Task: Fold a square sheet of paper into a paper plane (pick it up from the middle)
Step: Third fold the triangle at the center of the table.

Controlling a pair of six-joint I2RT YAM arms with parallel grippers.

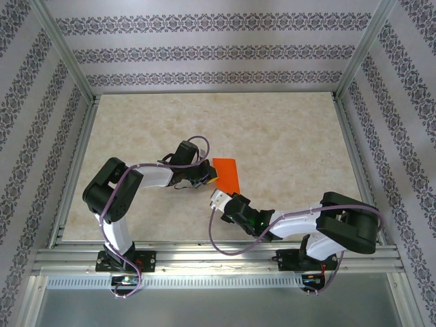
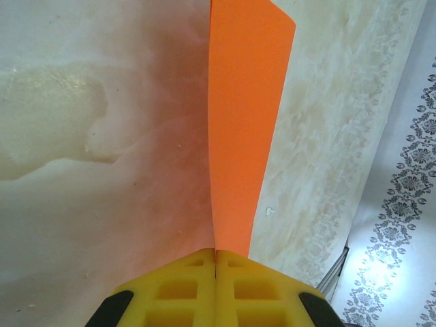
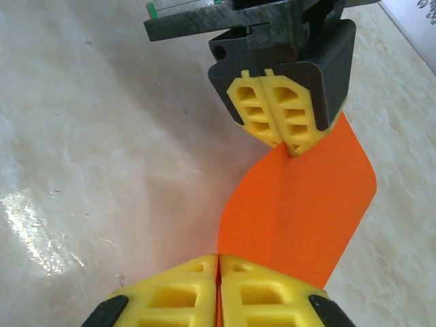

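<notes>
The orange sheet of paper [image 1: 227, 174] sits near the middle of the marble-patterned table [image 1: 286, 136], held between the two arms. From the top camera it reads as a narrow slanted strip. Both sets of fingertips are too small there, and too tucked under the wrist bodies, to judge any grip. The wrist cameras show more. The left gripper [image 2: 215, 255] has its yellow pads pressed together, and the sheet [image 2: 242, 122] rises out of the seam almost edge-on, its far end cut off by the top of the frame. In the right wrist view, the right gripper [image 3: 218, 262] is likewise closed. A sliver of orange runs down between its pads, so it is pinching the near edge of the sheet [image 3: 300, 218]. The left gripper [image 3: 291, 146] clamps the left edge, partway along. The paper bows between the two grips, with a soft crease line running along it. Its lower edge is hidden behind the right pads. Whether it is one layer or doubled over cannot be told, nor whether any part of it touches the table.
</notes>
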